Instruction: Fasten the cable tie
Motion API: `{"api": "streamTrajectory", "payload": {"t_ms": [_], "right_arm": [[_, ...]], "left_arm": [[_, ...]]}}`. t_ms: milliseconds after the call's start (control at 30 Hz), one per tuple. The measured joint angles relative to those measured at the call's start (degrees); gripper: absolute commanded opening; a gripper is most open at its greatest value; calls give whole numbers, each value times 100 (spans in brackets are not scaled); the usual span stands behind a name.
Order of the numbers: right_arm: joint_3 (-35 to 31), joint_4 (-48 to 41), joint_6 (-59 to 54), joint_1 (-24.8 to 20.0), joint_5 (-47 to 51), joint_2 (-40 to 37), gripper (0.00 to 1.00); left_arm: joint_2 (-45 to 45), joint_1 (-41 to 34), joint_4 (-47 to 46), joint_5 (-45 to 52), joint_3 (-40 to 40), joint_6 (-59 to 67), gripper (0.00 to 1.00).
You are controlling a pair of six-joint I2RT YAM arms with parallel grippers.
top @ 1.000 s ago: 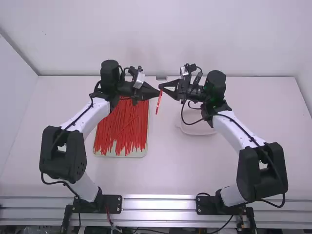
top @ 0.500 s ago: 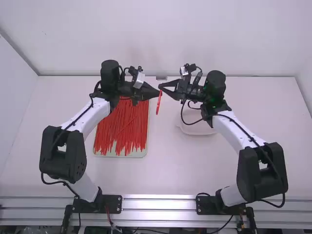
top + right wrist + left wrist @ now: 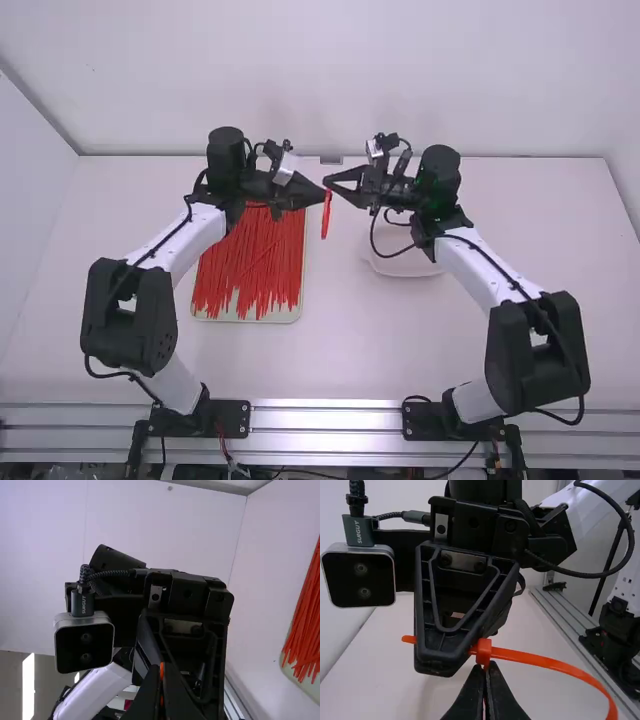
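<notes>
A red cable tie (image 3: 325,215) hangs above the table's middle, between my two grippers, which meet tip to tip. My left gripper (image 3: 318,191) is shut on the tie just below its square head (image 3: 483,652). The strap (image 3: 555,662) curves away in a loop, and a short tail (image 3: 408,639) sticks out past the right gripper's fingers (image 3: 445,645). My right gripper (image 3: 336,188) faces the left one and is shut on a thin piece of the tie (image 3: 161,669), with the left gripper's fingers (image 3: 187,645) close behind it.
A flat tray (image 3: 245,318) left of the middle holds a pile of several loose red ties (image 3: 255,255), also seen as the pile (image 3: 305,625). A shallow white dish (image 3: 400,265) lies under the right arm. The table's front and far sides are bare.
Both grippers have stayed together at the tie. The hanging strap has swung from a slant to nearly upright.
</notes>
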Motion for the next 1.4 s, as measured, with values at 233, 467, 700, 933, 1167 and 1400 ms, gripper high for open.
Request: {"api": "streamTrajectory", "payload": {"t_ms": [233,467,700,933,1167,1400], "right_arm": [[0,-11,-7,0,-61,7,0],[0,-42,-13,15,-98,39,0],[-44,-63,-15,26,-118,66,0],[-46,-79,-13,26,-144,66,0],[-52,-66,-11,26,-151,66,0],[-55,413,170,20,-149,66,0]], "left_arm": [[0,0,-26,55,-37,-7,2],[-4,0,-326,76,-44,-11,2],[-15,0,-787,74,-44,249,2],[-39,0,-1191,114,-44,538,2],[-42,0,-1884,188,-44,1005,2],[-42,0,-2472,197,-50,1427,2]]}}
